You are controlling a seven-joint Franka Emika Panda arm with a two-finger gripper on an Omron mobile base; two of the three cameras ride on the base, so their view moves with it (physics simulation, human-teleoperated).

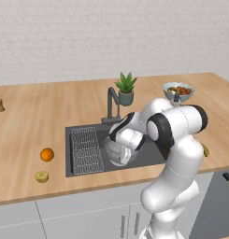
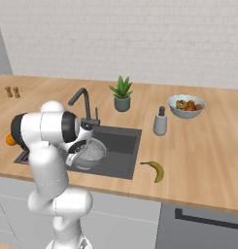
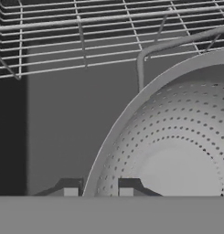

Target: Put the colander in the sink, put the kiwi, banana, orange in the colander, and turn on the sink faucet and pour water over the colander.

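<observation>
Wooden counter point(image 1: 50, 121) with inset sink point(image 1: 153, 156); directly on it: orange point(image 1: 47, 154), kiwi point(image 1: 41, 176), banana point(image 2: 155, 169), potted plant point(image 2: 122, 94), fruit bowl point(image 2: 186, 107), soap dispenser point(image 2: 161, 121).

Silver perforated colander point(image 2: 93, 151) sitting upright inside dark sink point(image 2: 124, 146), beside wire rack point(image 1: 86, 149). Orange point(image 1: 47, 154) and kiwi point(image 1: 41, 176) lying close together on tabletop point(image 1: 32, 126) left of sink. Banana point(image 2: 156, 170) lying on tabletop right of sink. Dark faucet point(image 2: 84, 104) standing behind basin.
</observation>
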